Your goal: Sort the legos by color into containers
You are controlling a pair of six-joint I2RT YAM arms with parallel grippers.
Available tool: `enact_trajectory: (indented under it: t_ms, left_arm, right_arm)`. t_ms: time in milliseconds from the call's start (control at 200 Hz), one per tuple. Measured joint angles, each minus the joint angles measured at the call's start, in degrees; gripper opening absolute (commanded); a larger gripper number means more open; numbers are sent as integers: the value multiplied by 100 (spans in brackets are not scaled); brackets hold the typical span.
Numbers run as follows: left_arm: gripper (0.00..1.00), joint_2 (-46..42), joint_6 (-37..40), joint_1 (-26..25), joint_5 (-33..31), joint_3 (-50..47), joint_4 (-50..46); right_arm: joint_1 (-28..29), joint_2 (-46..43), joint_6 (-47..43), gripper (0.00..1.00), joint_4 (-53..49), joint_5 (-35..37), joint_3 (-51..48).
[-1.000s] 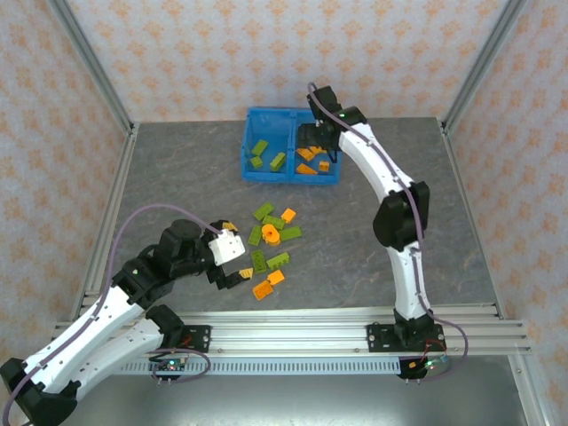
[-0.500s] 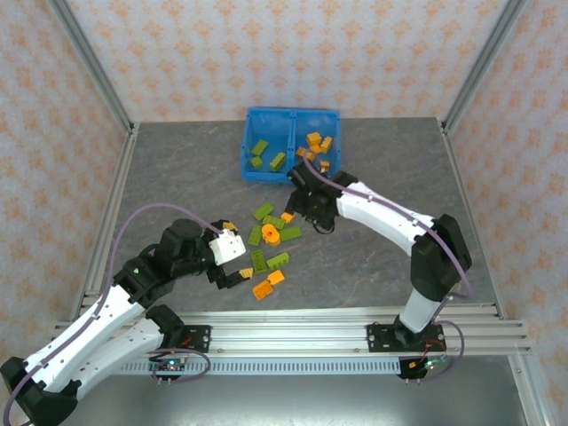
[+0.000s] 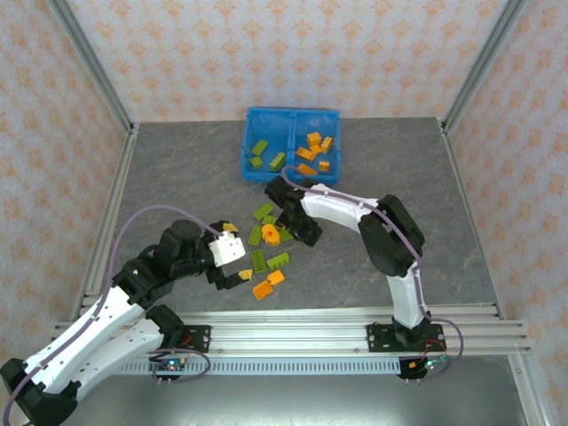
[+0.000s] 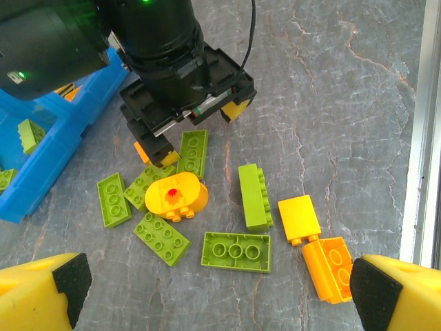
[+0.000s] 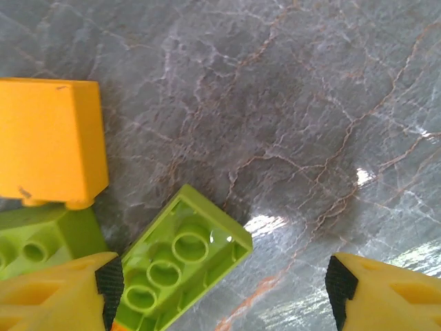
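green and orange legos (image 3: 272,233) loose, others in blue bin (image 3: 266,176)

You have the bin (image 3: 293,133) at the desk's (image 3: 444,231) far middle, legos (image 3: 311,142) in both compartments. More lie loose before it: right claw (image 3: 287,219) at their far edge, left claw (image 3: 226,277) at their near-left.

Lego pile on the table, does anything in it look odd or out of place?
Nothing looks damaged. One green brick lies upside down, hollow underside up, close to the round orange piece. The other pieces are simply scattered loose.
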Motion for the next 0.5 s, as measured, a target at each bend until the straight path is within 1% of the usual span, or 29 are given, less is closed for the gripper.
enact_trajectory:
  t_ms: [115, 245, 315, 360, 445, 500]
  left_arm:
    - [100, 2, 55, 0, 0, -2, 0]
    - [100, 15, 94, 0, 0, -4, 0]
    - [100, 28, 94, 0, 0, -7, -2]
    - [100, 28, 94, 0, -2, -11, -7]
    - [100, 28, 96, 0, 0, -22, -17]
    - [100, 28, 96, 0, 0, -26, -20]
  right_arm:
    - [0, 111, 63, 78, 35, -15, 44]
    - [0, 153, 127, 74, 81, -44, 52]
    - [2, 162, 170, 67, 129, -57, 52]
    - [4, 166, 186, 59, 164, -70, 52]
    - [4, 205, 264, 50, 188, -63, 28]
    - [4, 219, 273, 42, 138, -44, -9]
